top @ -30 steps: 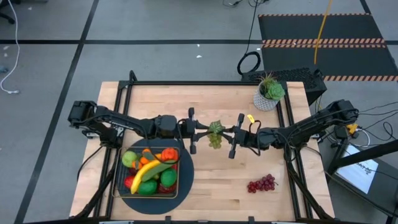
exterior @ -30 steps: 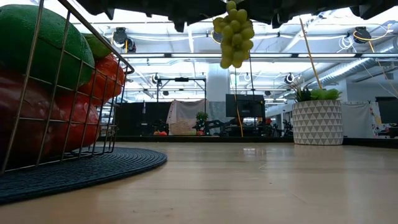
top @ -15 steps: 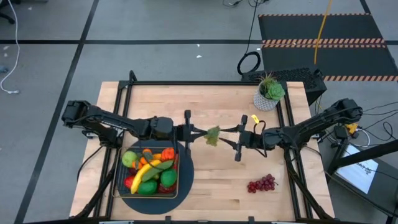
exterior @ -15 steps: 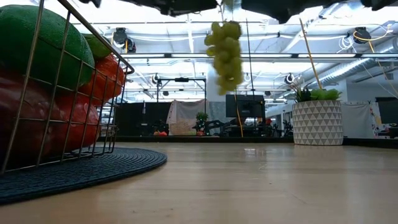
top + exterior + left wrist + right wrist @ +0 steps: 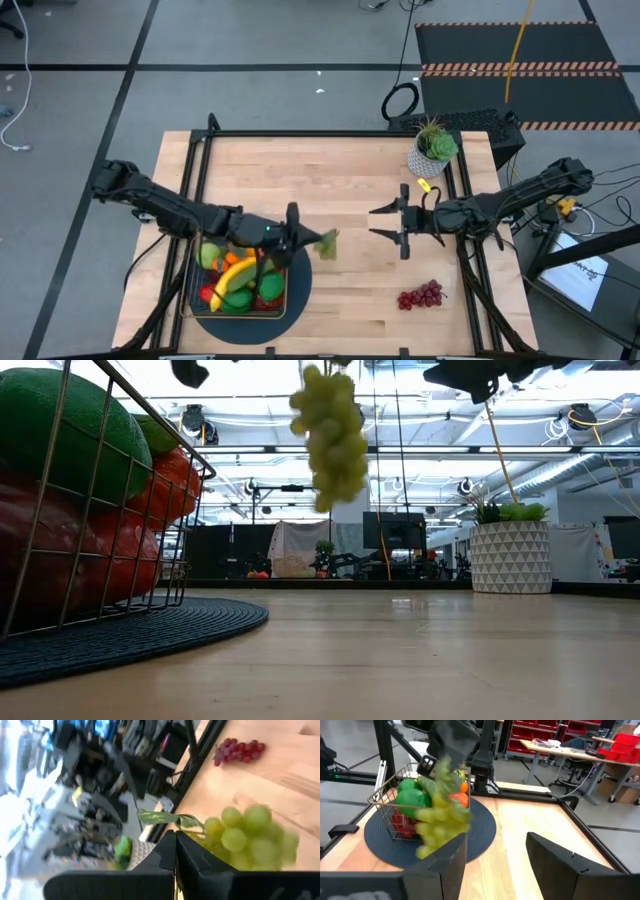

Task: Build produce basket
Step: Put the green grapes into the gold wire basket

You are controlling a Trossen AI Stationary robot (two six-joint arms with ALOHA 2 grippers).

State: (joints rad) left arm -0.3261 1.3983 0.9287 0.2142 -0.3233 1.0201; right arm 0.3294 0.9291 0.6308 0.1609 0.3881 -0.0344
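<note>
A bunch of green grapes hangs in the air just right of the wire basket, with my left gripper shut on it. The basket stands on a round dark mat and holds a banana, oranges, green and red fruits. In the low view the bunch hangs well above the wood. My right gripper stands open and holds nothing, a hand's width right of the bunch, pointing at it. A bunch of purple grapes lies on the table at the near right. My left gripper pinches the green bunch's stem end, beside its green leaf, between its two fingers. The fingers come about level from the table's left. The grapes hang below the fingers, clear of the table.
A potted green plant in a patterned white pot stands at the far right corner. Black frame rails run along the table's left, far and right sides. Bare wood lies between the mat and the purple grapes.
My right gripper has opened, let go of the green grapes and drawn back toward the table's right edge. My left gripper has taken hold of the bunch, rolled its wrist and carried it toward the table's left and near edge, up to the basket's right side.
</note>
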